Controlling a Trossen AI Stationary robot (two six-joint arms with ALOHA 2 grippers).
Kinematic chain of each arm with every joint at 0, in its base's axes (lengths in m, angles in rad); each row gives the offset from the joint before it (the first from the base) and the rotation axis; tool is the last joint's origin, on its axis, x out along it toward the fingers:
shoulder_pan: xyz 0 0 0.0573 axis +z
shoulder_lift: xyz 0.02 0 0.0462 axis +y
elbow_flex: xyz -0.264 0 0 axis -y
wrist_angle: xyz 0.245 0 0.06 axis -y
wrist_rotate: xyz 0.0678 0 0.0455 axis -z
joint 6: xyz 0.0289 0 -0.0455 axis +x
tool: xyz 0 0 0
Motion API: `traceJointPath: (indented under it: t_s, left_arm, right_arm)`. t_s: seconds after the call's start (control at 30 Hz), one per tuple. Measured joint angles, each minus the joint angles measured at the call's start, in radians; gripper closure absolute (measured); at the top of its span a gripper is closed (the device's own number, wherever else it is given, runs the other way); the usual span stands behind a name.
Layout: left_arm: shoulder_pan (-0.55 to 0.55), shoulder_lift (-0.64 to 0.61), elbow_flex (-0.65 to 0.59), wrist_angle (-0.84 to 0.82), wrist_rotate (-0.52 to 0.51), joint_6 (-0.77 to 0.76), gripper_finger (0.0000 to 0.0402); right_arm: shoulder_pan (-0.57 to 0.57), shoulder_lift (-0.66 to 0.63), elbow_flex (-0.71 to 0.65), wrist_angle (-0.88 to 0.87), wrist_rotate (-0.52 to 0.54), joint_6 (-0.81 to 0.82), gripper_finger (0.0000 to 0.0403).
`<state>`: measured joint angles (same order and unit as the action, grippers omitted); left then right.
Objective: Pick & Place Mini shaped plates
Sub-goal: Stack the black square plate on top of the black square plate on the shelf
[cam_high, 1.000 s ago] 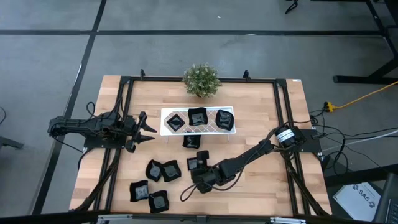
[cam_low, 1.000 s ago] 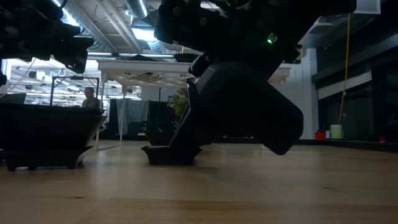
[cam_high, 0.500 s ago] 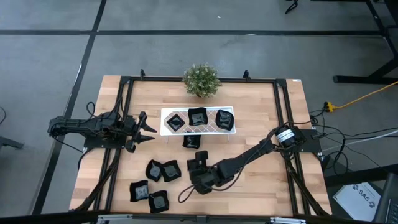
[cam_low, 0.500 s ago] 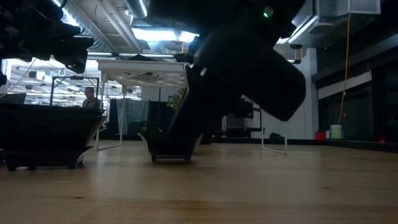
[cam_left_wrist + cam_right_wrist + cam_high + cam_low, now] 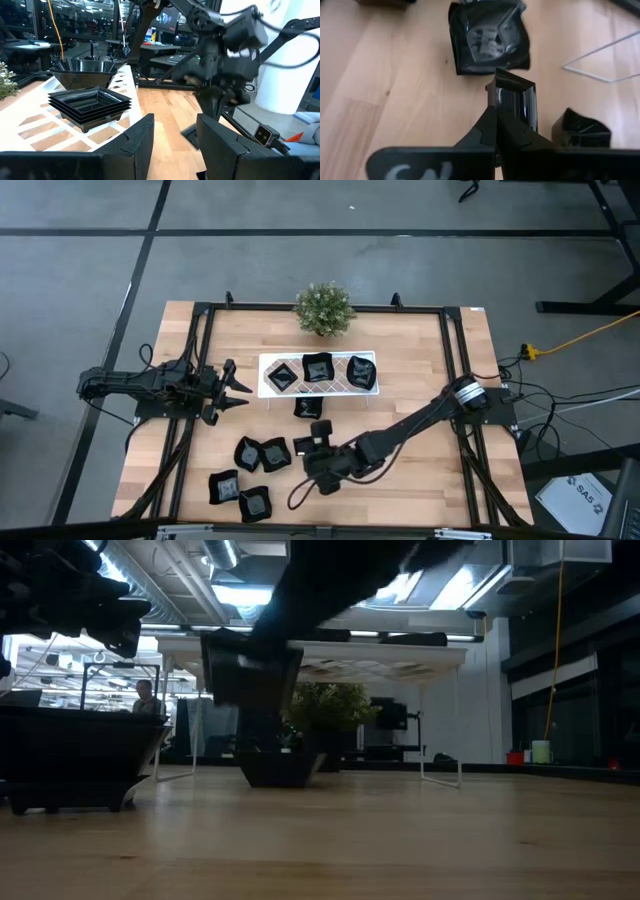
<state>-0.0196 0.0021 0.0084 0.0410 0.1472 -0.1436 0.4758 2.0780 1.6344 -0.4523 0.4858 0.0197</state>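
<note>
My right gripper (image 5: 318,452) (image 5: 496,116) is shut on one mini shaped plate (image 5: 514,97), a small glossy black dish, above the table's middle front. Other mini plates lie flat on the wood: one beside the held one (image 5: 487,37), and several at the front left (image 5: 260,453) (image 5: 238,492). A stack of mini plates and two bowls sit on the white tray (image 5: 318,386), and one rests in front of it (image 5: 308,407). My left gripper (image 5: 236,388) (image 5: 175,137) waits open at the table's left, pointing level toward the tray. My right gripper pinches the plate's rim (image 5: 501,102) between its two fingertips, coming slanting down from the table's right side. The plate is tipped up on edge beyond the fingertips. In the low view the plate (image 5: 250,675) hangs clear of the table.
A small green potted plant (image 5: 323,308) stands behind the tray at the far edge. A black frame (image 5: 450,360) runs around the table. The tray stands on thin white wire legs (image 5: 605,60). Bare wood lies at the front right (image 5: 430,480).
My right gripper has risen with the plate, which was resting on the table a second ago and now hangs clear above it. The gripper has also drifted slightly toward the table's left. My left arm has kept still.
</note>
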Motion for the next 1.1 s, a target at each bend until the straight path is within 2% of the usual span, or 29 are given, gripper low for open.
traceJointPath:
  t_s: [0.27, 0.37, 0.5, 0.63, 0.8, 0.97, 1.1]
  left_arm:
    - [0.0, 0.0, 0.0, 0.0, 0.0, 0.0, 0.0258]
    - [0.0, 0.0, 0.0, 0.0, 0.0, 0.0, 0.0258]
    - [0.0, 0.0, 0.0, 0.0, 0.0, 0.0, 0.0258]
    - [0.0, 0.0, 0.0, 0.0, 0.0, 0.0, 0.0258]
    - [0.0, 0.0, 0.0, 0.0, 0.0, 0.0, 0.0258]
    - [0.0, 0.0, 0.0, 0.0, 0.0, 0.0, 0.0258]
    - [0.0, 0.0, 0.0, 0.0, 0.0, 0.0, 0.0258]
  right_arm:
    - [0.0, -0.067, 0.037, 0.021, 0.043, -0.051, 0.0402]
    - [-0.006, -0.068, 0.096, 0.007, 0.092, -0.127, 0.0403]
    - [-0.037, -0.068, 0.166, 0.0, 0.101, -0.269, 0.0403]
    - [-0.079, -0.068, 0.229, -0.002, 0.098, -0.335, 0.0403]
    - [-0.142, -0.069, 0.251, -0.04, 0.096, -0.457, 0.0403]
    - [-0.211, -0.069, 0.252, -0.091, -0.023, -0.527, 0.0403]
    - [-0.249, -0.068, 0.252, -0.1, -0.044, -0.583, 0.0403]
